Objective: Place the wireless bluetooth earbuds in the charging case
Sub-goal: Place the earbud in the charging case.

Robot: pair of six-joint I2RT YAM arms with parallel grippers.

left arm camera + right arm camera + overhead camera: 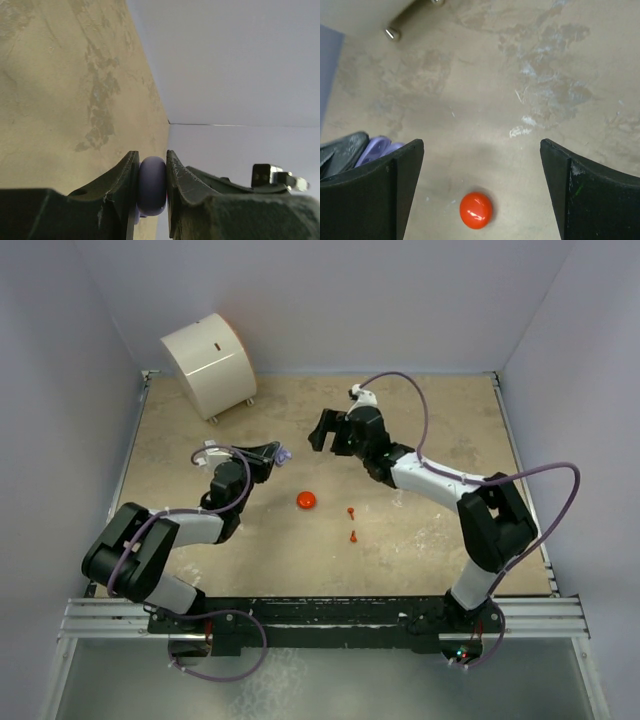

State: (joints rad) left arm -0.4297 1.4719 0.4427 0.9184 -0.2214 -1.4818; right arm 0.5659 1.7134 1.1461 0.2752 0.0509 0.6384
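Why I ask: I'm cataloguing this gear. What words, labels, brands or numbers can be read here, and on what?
None can be read in any view.
The red round case, lilac case and white drum show no lettering.
The red earbuds are too small to tell.

Light soft, diffuse, even across all three views; no hard shadows

Overhead view: table (300, 550) evenly bright, walls (350, 300) flat pale lilac-grey, focus fair, smallest items barely resolved

Left wrist view: left gripper fingers (117, 182) close to lens, dark, slightly soft; lilac case (152, 185) with smooth dull sheen, no hot spot

Right wrist view: red-orange case (476, 210) sharp, small white glare spots on top; right gripper fingers (395, 180) near black, surface detail mostly lost; table texture crisp
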